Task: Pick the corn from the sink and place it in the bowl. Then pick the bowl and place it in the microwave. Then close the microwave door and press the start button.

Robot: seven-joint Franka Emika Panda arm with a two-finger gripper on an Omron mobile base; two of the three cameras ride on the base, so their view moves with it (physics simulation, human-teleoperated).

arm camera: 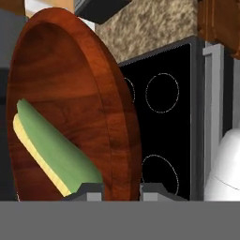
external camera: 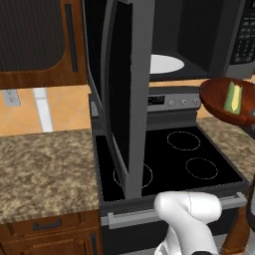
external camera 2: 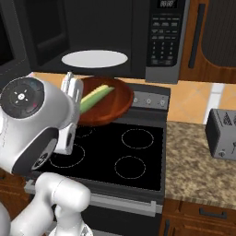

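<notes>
You've got 1 bowl, 1 corn, 1 microwave, 1 toaster — stove w/ 4 burner rings.

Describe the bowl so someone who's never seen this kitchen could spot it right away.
Find the black stove under the open microwave. Above its burners, the gripper holds a wide, glossy reddish-brown bowl by its rim. It alone carries corn.

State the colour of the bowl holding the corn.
Glossy reddish-brown bowl, clearest in the hand view.
</notes>
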